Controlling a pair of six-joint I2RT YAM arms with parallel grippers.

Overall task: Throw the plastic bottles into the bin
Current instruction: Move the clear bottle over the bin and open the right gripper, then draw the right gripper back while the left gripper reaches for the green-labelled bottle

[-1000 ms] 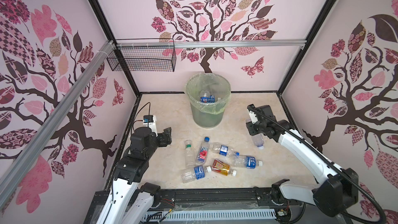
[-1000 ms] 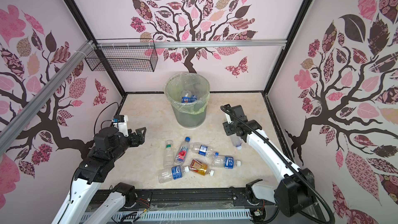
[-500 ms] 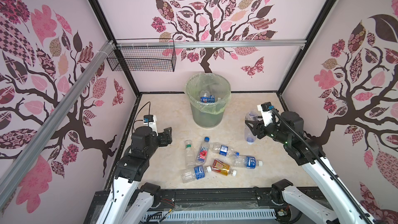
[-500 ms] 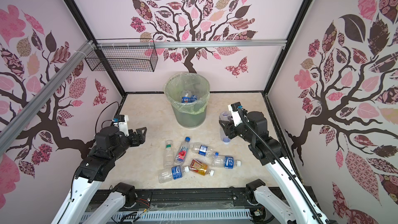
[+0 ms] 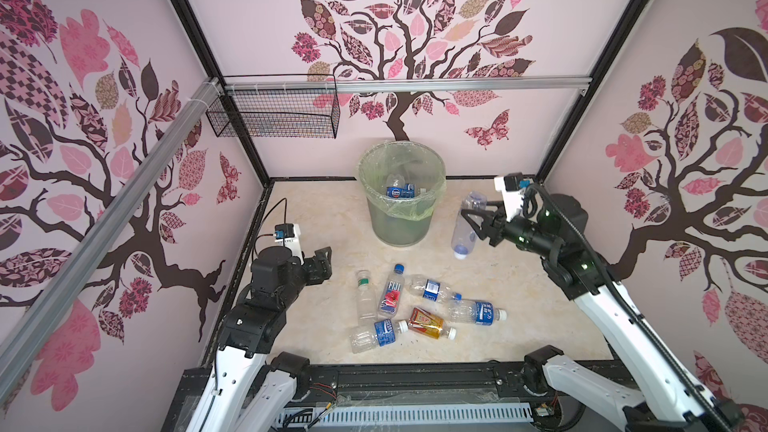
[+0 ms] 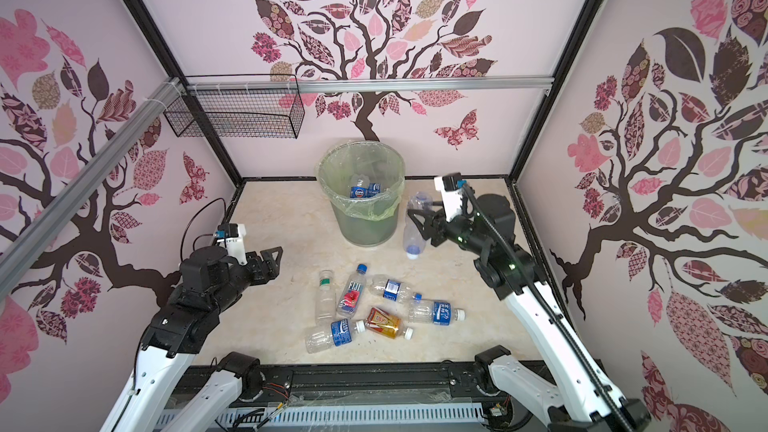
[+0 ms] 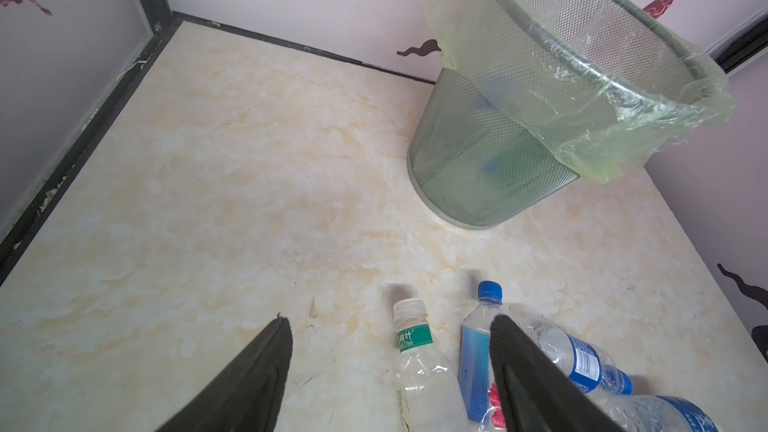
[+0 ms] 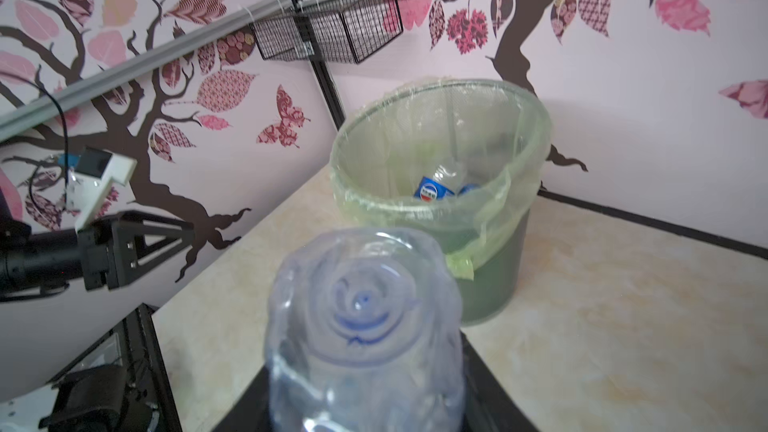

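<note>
At left, left pincer [image 5: 325, 261] should sit clear of the six bottles [image 5: 391, 293] lying on the surface [image 5: 519, 309]; bring held bottle [image 5: 465, 226] fully over bin [image 5: 399, 224] rim before release. Left arm [image 5: 249, 326] low, folded, pincer half-open & empty. Right arm [image 5: 602, 305] raised, reaching fwd; right pincer [image 5: 473, 224] clamps bottle, cap down, just right of bin.
</note>
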